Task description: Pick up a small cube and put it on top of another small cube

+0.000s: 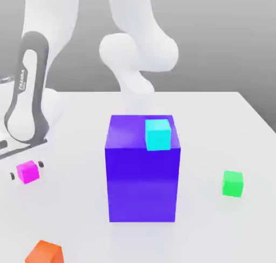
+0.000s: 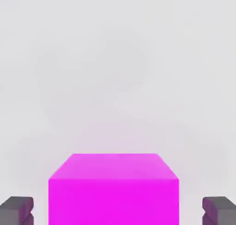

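1. Light was bright, even and diffuse; no single source could be placed.
2. The white table (image 1: 215, 122) looked washed out, with only a faint shadow under the big purple block (image 1: 143, 173).
3. The block's top face was lighter than its near face.
4. No glare or hard highlights anywhere.
5. In the hand view the magenta cube (image 2: 114, 192) cast a pale pink tint on the surface beyond it.
6. Edges were slightly soft in both views.
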